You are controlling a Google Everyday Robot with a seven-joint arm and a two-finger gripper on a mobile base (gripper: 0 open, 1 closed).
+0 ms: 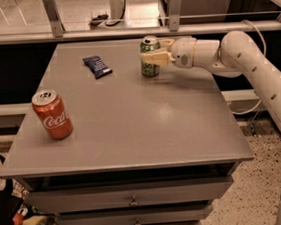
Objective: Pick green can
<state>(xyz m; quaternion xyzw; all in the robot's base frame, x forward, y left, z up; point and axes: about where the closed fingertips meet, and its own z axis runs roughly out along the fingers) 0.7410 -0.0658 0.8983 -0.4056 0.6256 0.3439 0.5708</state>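
The green can (149, 70) stands upright near the far edge of the grey table (132, 128), right of centre, with its silver top showing. My gripper (148, 54) reaches in from the right on the white arm (235, 51). Its pale fingers (155, 58) sit on either side of the can's upper body, the near one lying across its front. The gripper is shut on the can, which rests on the tabletop.
A red Coca-Cola can (52, 114) stands at the table's left edge. A dark blue snack packet (97, 66) lies at the far left. A metal rail (128, 31) runs behind the table. Drawers (132, 200) are below the front edge.
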